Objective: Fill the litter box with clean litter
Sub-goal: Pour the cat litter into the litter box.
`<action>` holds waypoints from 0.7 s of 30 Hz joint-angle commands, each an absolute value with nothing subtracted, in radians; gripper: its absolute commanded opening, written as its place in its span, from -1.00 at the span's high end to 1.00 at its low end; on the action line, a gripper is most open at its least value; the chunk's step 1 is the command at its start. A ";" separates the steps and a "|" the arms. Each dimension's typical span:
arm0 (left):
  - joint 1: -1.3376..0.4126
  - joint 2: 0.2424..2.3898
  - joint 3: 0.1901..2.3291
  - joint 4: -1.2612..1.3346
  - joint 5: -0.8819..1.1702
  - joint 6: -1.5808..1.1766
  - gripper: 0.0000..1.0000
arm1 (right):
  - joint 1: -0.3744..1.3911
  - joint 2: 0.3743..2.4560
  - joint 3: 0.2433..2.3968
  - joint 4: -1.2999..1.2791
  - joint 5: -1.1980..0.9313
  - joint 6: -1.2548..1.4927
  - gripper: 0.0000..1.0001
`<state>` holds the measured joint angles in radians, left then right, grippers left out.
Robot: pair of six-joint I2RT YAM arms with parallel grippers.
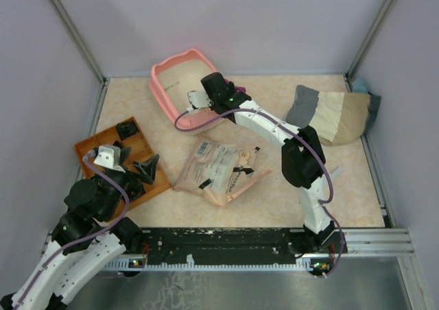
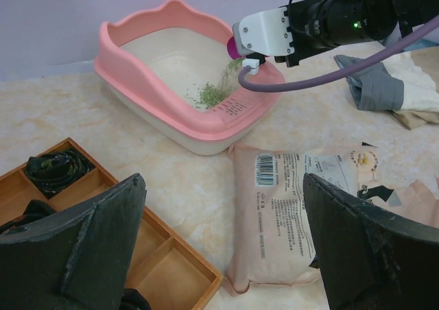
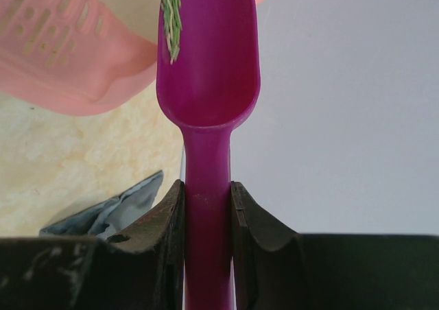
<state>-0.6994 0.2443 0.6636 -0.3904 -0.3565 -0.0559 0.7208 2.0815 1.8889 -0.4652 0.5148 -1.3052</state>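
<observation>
The salmon-pink litter box (image 1: 162, 84) stands at the back of the table; it also shows in the left wrist view (image 2: 137, 77) and the right wrist view (image 3: 62, 70). A small pile of green litter (image 2: 214, 94) lies inside it near the right rim. My right gripper (image 3: 207, 200) is shut on the handle of a magenta scoop (image 3: 209, 56), tipped on its side over the box, with green granules (image 3: 170, 15) spilling from it. In the top view the right gripper (image 1: 206, 99) is over the box's near right corner. My left gripper (image 2: 223, 255) is open and empty above the orange tray's edge.
A beige printed litter bag (image 1: 223, 169) lies flat in the middle; it also shows in the left wrist view (image 2: 302, 214). The orange compartmented tray (image 1: 140, 149) holds dark items at the left. A grey and beige cloth (image 1: 333, 114) lies at the back right.
</observation>
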 commanded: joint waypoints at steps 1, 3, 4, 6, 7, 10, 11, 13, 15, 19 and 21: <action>-0.695 0.220 0.667 -0.388 -0.412 -0.070 -1.00 | 0.738 2.047 1.878 -0.371 0.570 -1.369 1.00; -0.695 0.218 0.666 -0.386 -0.410 -0.070 -1.00 | 0.739 2.031 1.856 -0.357 0.571 -1.373 1.00; -0.695 0.219 0.664 -0.385 -0.411 -0.071 -1.00 | 0.740 2.024 1.844 -0.350 0.577 -1.380 1.00; -0.694 0.220 0.662 -0.385 -0.412 -0.074 -1.00 | 0.739 2.011 1.825 -0.338 0.588 -1.387 1.00; -0.693 0.219 0.663 -0.385 -0.412 -0.074 -1.00 | 0.740 2.004 1.817 -0.335 0.593 -1.389 1.00; -0.693 0.219 0.661 -0.385 -0.420 -0.079 -1.00 | 0.745 1.974 1.776 -0.308 0.609 -1.391 1.00; -0.693 0.219 0.661 -0.385 -0.424 -0.082 -1.00 | 0.745 1.961 1.761 -0.298 0.614 -1.391 1.00; -0.693 0.220 0.657 -0.380 -0.422 -0.084 -1.00 | 0.746 1.933 1.727 -0.287 0.614 -1.381 1.00; -0.693 0.222 0.654 -0.375 -0.418 -0.080 -1.00 | 0.744 1.905 1.703 -0.282 0.602 -1.346 1.00; -0.693 0.239 0.652 -0.372 -0.411 -0.078 -1.00 | 0.736 1.842 1.690 -0.314 0.529 -1.222 1.00; -0.693 0.255 0.656 -0.375 -0.408 -0.079 -1.00 | 0.727 1.813 1.696 -0.352 0.485 -1.147 1.00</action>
